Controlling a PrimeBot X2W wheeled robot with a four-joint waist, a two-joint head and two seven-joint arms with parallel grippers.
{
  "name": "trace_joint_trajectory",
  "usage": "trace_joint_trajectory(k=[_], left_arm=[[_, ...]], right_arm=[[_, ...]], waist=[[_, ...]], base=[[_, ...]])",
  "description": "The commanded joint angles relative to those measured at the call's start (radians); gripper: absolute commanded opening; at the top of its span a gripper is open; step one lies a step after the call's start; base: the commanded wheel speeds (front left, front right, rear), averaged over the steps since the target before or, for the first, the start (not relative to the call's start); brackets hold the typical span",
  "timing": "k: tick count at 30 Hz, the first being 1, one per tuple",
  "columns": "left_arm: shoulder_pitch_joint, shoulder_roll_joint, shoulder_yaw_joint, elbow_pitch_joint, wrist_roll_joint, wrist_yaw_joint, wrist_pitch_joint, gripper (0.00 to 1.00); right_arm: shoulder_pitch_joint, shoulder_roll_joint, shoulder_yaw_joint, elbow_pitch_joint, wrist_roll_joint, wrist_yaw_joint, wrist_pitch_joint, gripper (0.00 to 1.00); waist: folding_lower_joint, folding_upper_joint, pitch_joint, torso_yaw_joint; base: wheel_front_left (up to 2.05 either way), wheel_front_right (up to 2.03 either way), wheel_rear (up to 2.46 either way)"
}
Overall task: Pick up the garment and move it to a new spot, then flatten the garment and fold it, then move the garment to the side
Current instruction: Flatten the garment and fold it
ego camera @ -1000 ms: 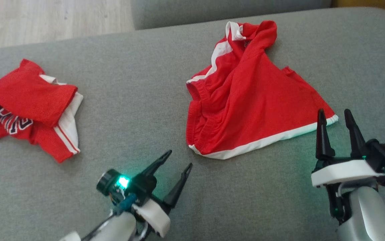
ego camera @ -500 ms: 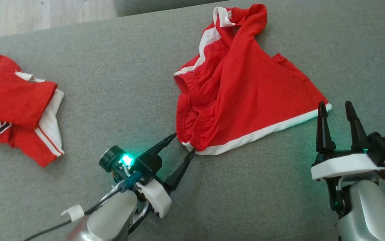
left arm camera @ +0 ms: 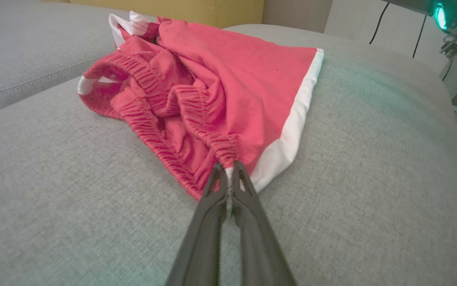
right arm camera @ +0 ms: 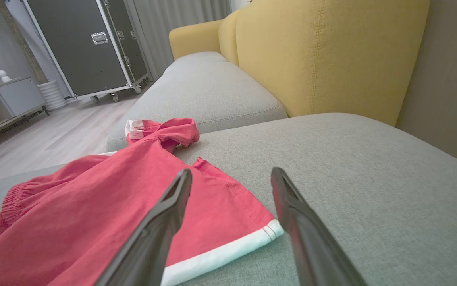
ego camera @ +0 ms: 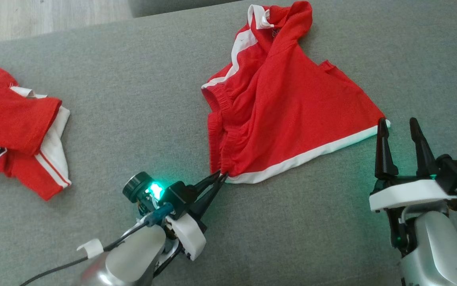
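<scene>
From the head view, the red shorts (ego camera: 288, 107) lie rumpled on the grey sofa (ego camera: 133, 99), right of the middle, white hem toward the robot. The left tool (ego camera: 222, 175) is pressed together on the near left corner of the shorts, pinching the cloth where waistband meets hem. The right tool (ego camera: 397, 120) stands spread at the hem's right corner, one finger tip just at the white edge. A folded red jersey (ego camera: 14, 119) sits well apart at the far left.

In the left wrist view, the left tool (left arm camera: 228, 169) has its two fingers closed on a gathered bit of the shorts (left arm camera: 232, 79), the rest spreading away over the sofa (left arm camera: 371, 159).

In the right wrist view, the right tool (right arm camera: 231, 172) is wide apart and holds nothing, and the hem corner of the shorts (right arm camera: 113, 190) lies between its fingers. Whether it touches the cloth I cannot tell. A yellow backrest (right arm camera: 323, 51) rises behind.
</scene>
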Motion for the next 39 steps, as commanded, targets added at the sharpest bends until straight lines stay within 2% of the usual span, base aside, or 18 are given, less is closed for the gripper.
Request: trace_joint_trajectory(k=[1,16,23,32,39], left_arm=[[-0.046,0.020,0.024,-0.019,-0.010,0.002,-0.010,0.00],[0.065,0.005,0.222,-0.207,0.044,0.057,-0.010,0.00],[0.100,-0.015,0.265,-0.229,0.086,0.036,-0.010,0.00],[0.114,-0.041,0.300,-0.224,0.122,0.017,-0.010,0.00],[0.118,-0.051,0.320,-0.221,0.142,0.009,-0.010,0.00]], right_arm=[[-0.033,-0.002,0.015,-0.019,0.000,0.004,-0.011,1.00],[-0.055,-0.002,-0.018,0.075,-0.065,0.004,-0.011,1.00],[-0.127,-0.002,-0.099,0.254,-0.150,0.004,0.030,1.00],[-0.215,-0.002,-0.169,0.456,-0.187,0.004,0.095,1.00],[-0.257,-0.002,-0.147,0.586,-0.170,0.004,0.099,1.00]], waist=[[-0.0001,0.0000,-0.005,0.003],[-0.0001,0.0000,-0.056,0.055],[-0.0001,0.0000,-0.054,0.084],[-0.0001,0.0000,-0.052,0.106],[-0.0001,0.0000,-0.051,0.109]], base=[[0.00,0.00,0.00],[0.00,0.00,0.00],[0.00,0.00,0.00],[0.00,0.00,0.00],[0.00,0.00,0.00]])
